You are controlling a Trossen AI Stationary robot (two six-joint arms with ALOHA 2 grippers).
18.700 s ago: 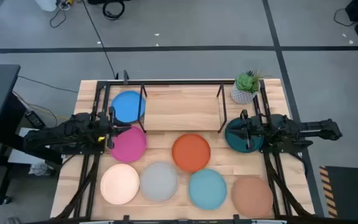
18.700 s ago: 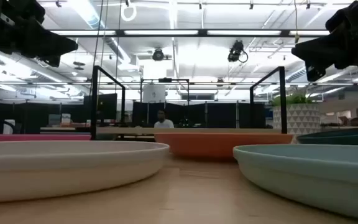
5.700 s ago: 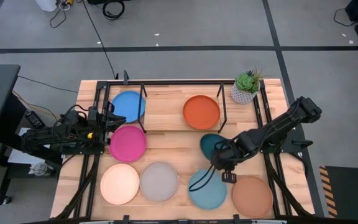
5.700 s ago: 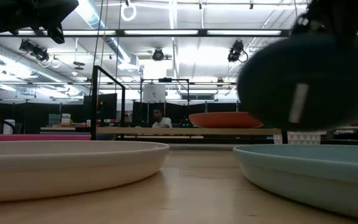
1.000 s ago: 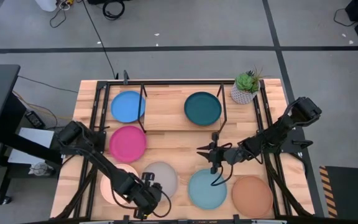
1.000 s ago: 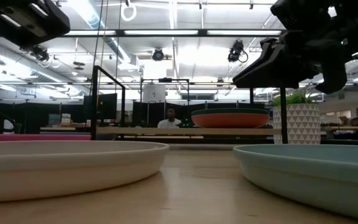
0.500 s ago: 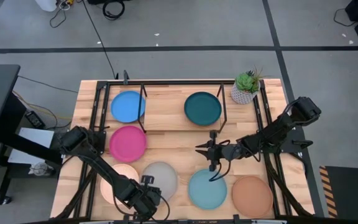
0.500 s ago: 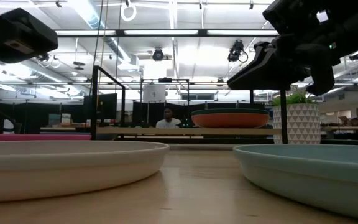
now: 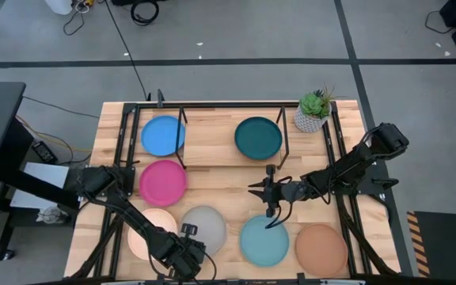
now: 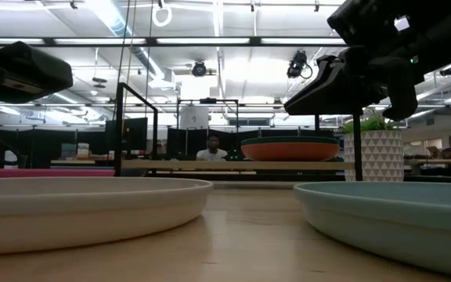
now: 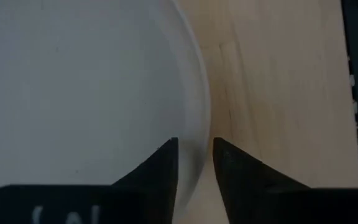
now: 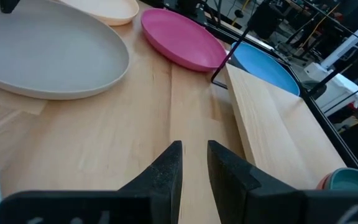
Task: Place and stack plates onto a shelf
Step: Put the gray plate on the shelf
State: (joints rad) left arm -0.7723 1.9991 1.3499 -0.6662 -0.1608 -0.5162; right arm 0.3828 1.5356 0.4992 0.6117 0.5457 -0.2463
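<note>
Grey plate — its rim sits between the left gripper's slightly parted fingers, ungripped.

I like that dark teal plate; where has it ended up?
In the view from above, the dark teal plate sits on the right end of the shelf, stacked on an orange plate, next to the potted plant.

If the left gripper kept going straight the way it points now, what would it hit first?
Most likely the rim of the grey plate: the left gripper points down at it, one finger on each side of the edge. Past the rim lies the bare tabletop. Depth is hard to judge.
</note>
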